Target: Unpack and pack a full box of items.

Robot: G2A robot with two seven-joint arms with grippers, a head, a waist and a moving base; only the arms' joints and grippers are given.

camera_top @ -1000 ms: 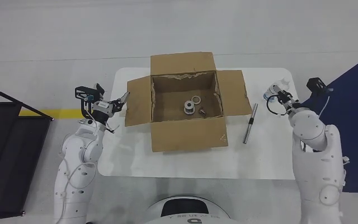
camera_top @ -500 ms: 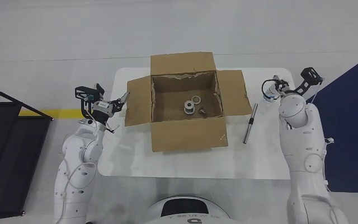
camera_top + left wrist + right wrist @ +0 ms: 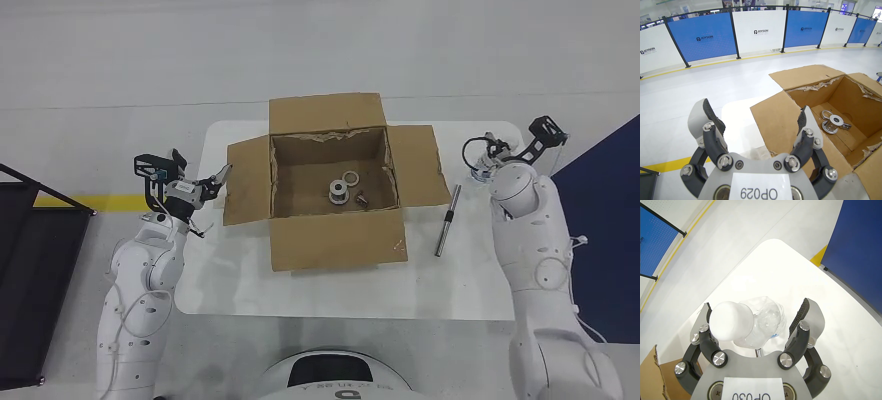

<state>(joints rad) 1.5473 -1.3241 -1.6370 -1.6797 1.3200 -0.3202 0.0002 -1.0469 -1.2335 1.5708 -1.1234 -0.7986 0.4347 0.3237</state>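
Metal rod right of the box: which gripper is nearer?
Right. The right gripper sits just past the rod's far end; the left gripper is across the box, by its left flap.

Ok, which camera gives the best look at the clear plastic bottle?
The right wrist view: the clear bottle, white cap toward the camera, sits close up between the right gripper's open fingers. The top view shows it small, beside that gripper.

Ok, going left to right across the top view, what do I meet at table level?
Left gripper → cardboard box → metal rod → right gripper, with a clear bottle between its open jaws.
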